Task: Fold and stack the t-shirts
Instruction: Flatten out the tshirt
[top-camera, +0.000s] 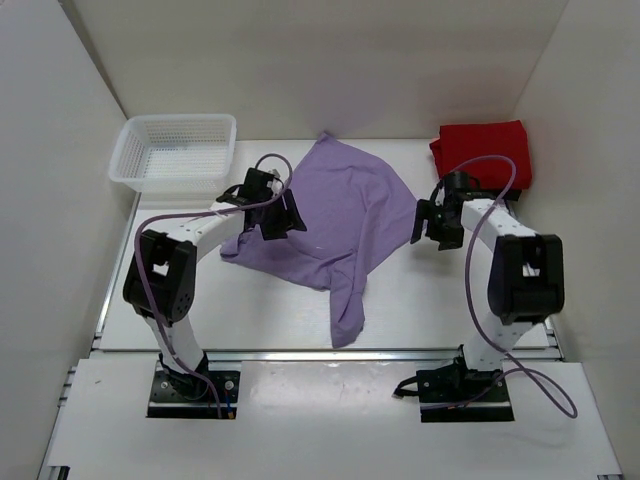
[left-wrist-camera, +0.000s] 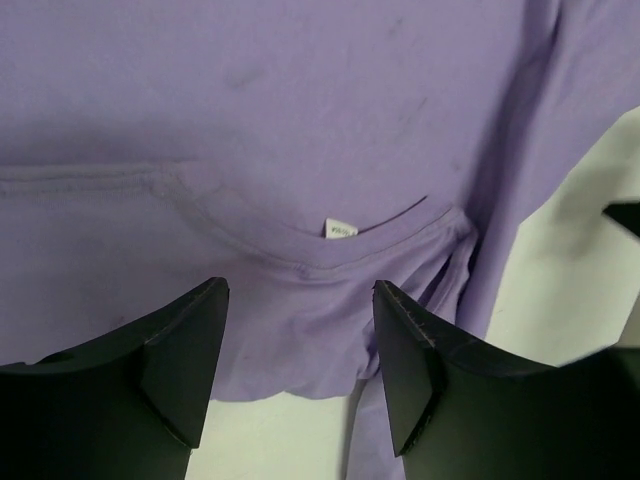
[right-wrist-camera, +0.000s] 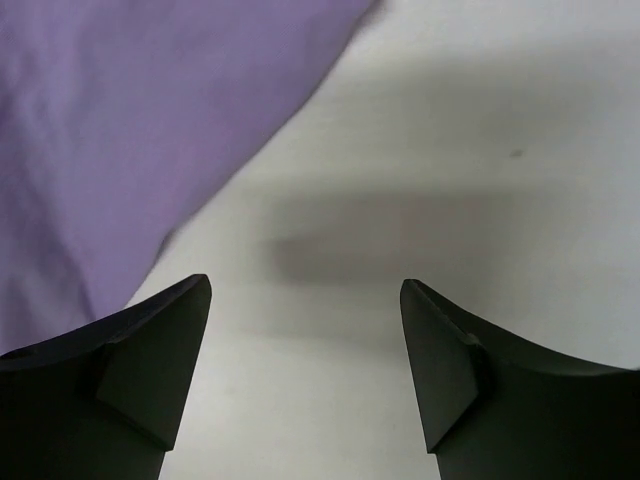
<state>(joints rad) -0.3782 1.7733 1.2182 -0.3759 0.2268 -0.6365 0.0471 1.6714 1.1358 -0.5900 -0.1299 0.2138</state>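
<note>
Two claws: both spread wide, empty.
Left claw (left-wrist-camera: 300, 290): above purple shirt (left-wrist-camera: 300, 120) collar.
Right claw (right-wrist-camera: 305, 285): above bench (right-wrist-camera: 450, 180), beside shirt.
Left wrist only: neck label (left-wrist-camera: 341, 228).
Top only: red shirt (top-camera: 482, 152).

A white plastic mesh basket (top-camera: 128, 150) stands upright at the far left corner of the white table (top-camera: 430, 300), its rim close to the left wall (top-camera: 50, 200). Plain pale panels shut the table in, a back wall (top-camera: 320, 60) and a right wall (top-camera: 590, 150). A white board (top-camera: 320, 420) lies along the near edge. Seen from the right wrist, the tabletop carries one tiny dark speck (right-wrist-camera: 516, 153).
</note>
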